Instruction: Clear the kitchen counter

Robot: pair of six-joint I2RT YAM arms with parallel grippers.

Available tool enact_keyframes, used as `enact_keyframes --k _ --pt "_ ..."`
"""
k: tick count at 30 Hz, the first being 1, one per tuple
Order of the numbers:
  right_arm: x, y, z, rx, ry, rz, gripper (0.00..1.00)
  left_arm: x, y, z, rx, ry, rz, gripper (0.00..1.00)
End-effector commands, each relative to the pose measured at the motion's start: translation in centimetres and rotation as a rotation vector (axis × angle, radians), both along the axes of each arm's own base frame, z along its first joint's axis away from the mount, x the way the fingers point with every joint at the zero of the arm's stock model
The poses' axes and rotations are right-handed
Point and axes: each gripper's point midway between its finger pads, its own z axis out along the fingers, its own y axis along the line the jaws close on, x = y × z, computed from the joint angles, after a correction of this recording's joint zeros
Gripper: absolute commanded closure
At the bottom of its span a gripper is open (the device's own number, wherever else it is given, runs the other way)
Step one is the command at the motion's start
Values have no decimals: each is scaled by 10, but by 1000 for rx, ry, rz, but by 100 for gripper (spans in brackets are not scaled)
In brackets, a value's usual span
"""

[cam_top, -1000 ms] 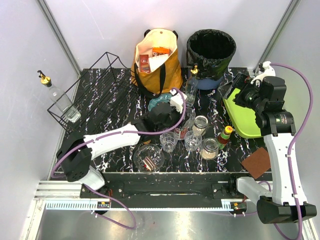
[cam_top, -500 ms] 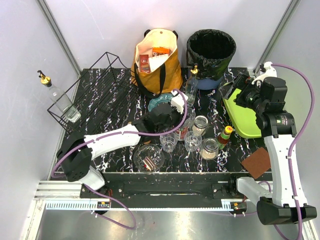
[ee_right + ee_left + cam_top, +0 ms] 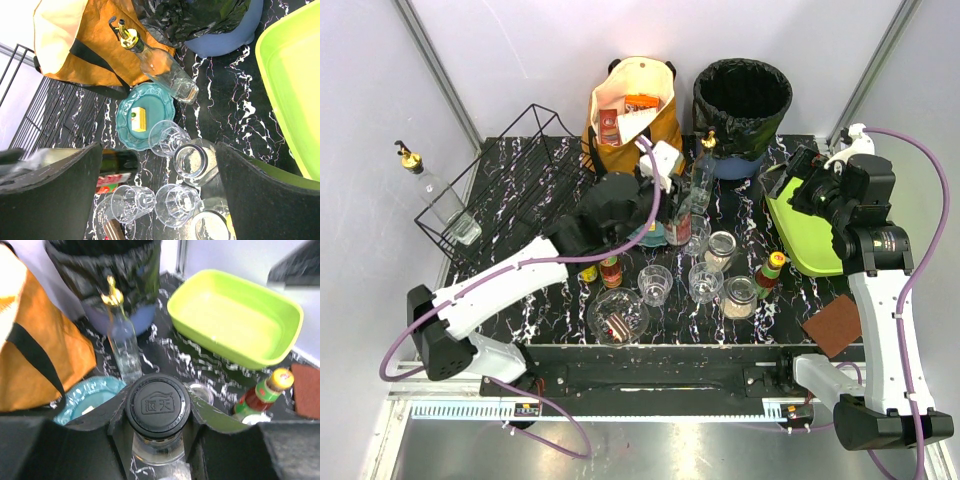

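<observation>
The kitchen counter is black with white veins and crowded with items. My left gripper is shut on the black cap of a dark sauce bottle, which hangs upright over the teal plate. The bottle's body and red label show below the gripper. My right gripper stands open and empty, high over the lime-green tray at the right. In its wrist view it looks down on glasses and jars.
Three glasses, two jars, a hot sauce bottle, a glass bowl and small bottles fill the middle. Behind stand an oil bottle, an orange tote, a black bin and a wire rack. A brown pad lies front right.
The left gripper closed on the dark bottle, then rose and swung back-left with it, uncovering small bottles near the bowl. The right arm has not moved.
</observation>
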Motion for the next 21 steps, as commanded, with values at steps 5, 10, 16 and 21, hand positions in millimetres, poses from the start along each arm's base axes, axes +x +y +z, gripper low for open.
enact_keyframes --k 5,10,16,21 --pt "1 -1 14 -1 -51 -11 0 17 91 166 -246 -228 318 100" --pt "2 0 11 18 -47 -10 0 43 172 191 -193 -300 575 100" --pt "6 -1 9 20 -39 -17 0 60 265 220 -199 -345 837 100" --pt "9 1 5 25 -28 -13 0 66 330 232 -195 -393 1048 100"
